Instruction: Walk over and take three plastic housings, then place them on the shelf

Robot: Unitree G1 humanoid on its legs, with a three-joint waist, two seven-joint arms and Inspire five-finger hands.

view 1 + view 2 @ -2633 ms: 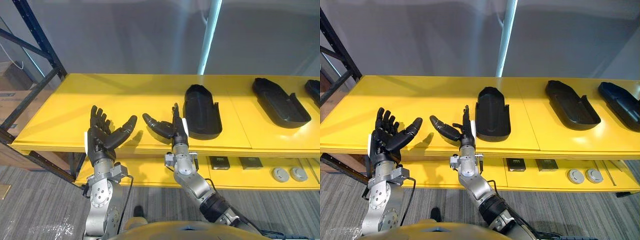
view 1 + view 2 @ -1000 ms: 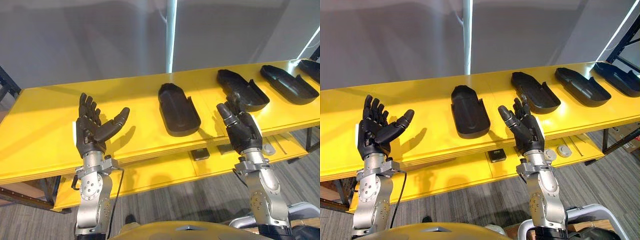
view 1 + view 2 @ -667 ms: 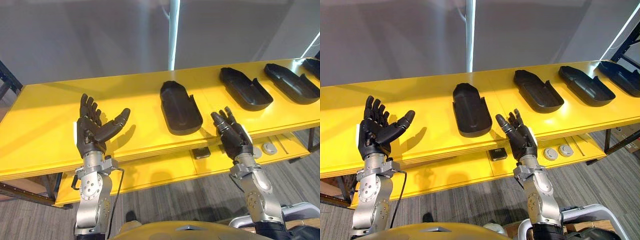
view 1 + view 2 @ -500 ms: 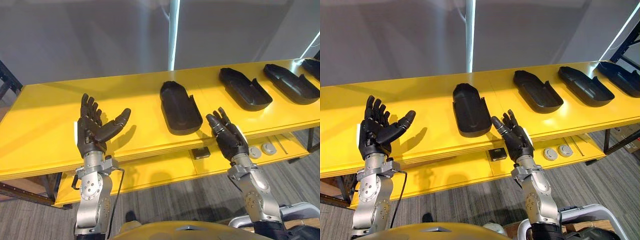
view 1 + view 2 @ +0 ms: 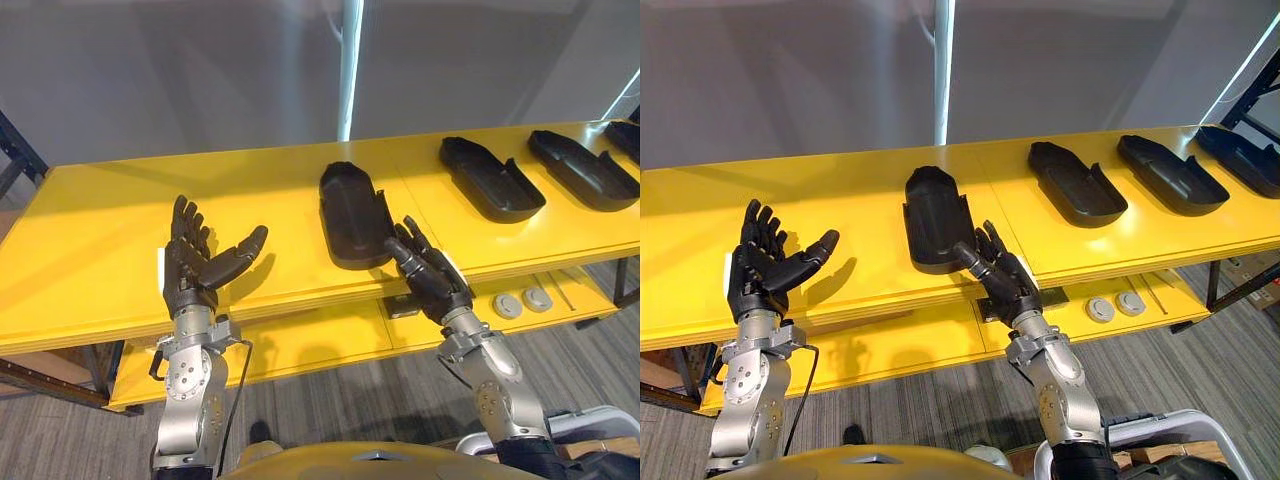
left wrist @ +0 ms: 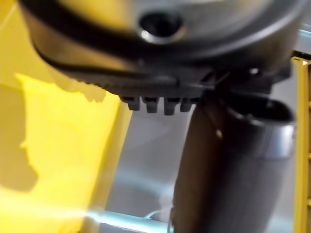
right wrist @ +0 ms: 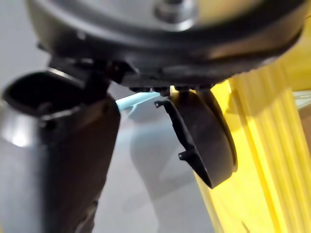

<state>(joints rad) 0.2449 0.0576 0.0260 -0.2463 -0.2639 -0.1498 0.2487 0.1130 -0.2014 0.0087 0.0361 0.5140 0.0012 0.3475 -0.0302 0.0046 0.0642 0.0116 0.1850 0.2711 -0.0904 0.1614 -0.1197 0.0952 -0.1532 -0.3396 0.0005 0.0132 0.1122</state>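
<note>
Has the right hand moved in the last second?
Yes. The right hand has shifted to the robot's left, up to the near edge of the nearest housing, whose near end has shifted slightly left.

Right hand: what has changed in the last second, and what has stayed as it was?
The right hand, open, swung toward the robot's left, from in front of the second plastic housing to the near end of the first plastic housing. It holds nothing. The left hand stayed open and raised over the yellow shelf; the first housing's near end shifted slightly left, the other housings stayed in place.
</note>
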